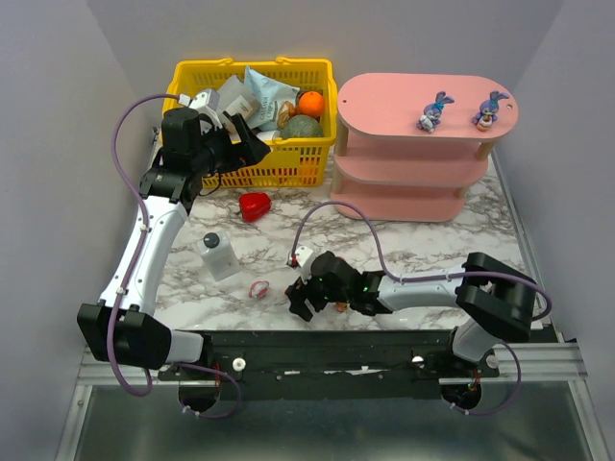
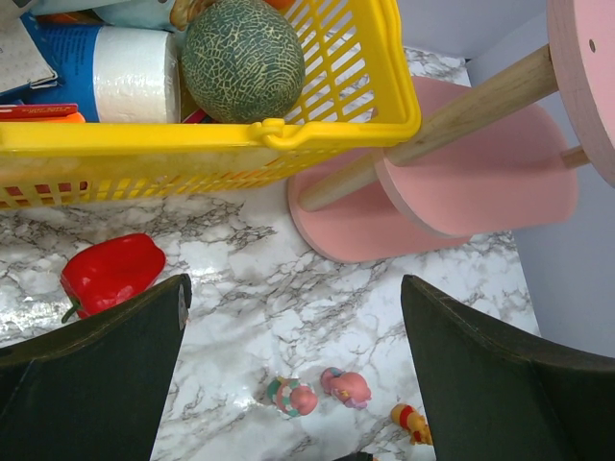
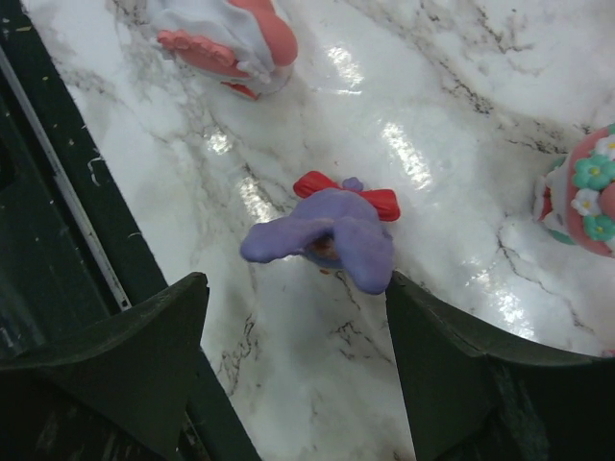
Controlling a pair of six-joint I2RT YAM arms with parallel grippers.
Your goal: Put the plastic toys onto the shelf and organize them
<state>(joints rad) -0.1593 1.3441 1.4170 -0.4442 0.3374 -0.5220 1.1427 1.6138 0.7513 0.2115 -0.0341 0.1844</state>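
Note:
The pink shelf (image 1: 423, 144) stands at the back right with two purple-blue bunnies (image 1: 432, 112) (image 1: 490, 110) on its top board. My right gripper (image 1: 303, 300) is low over the table's front edge, open. In the right wrist view a third bunny (image 3: 332, 235) with a red bow lies just ahead of the open fingertips (image 3: 296, 283). Pink-white toys (image 3: 231, 38) (image 3: 586, 187) lie beside it. My left gripper (image 1: 248, 144) hovers open and empty by the basket. Its view (image 2: 293, 288) shows two pink-white toys (image 2: 293, 396) (image 2: 346, 386) and an orange bear (image 2: 411, 423) far below.
A yellow basket (image 1: 192, 86) full of items stands at the back left. A red heart-shaped object (image 1: 254, 206) lies in front of it. A white bottle with a dark cap (image 1: 217, 254) stands at left centre. A small pink-white piece (image 1: 258, 287) lies near the front.

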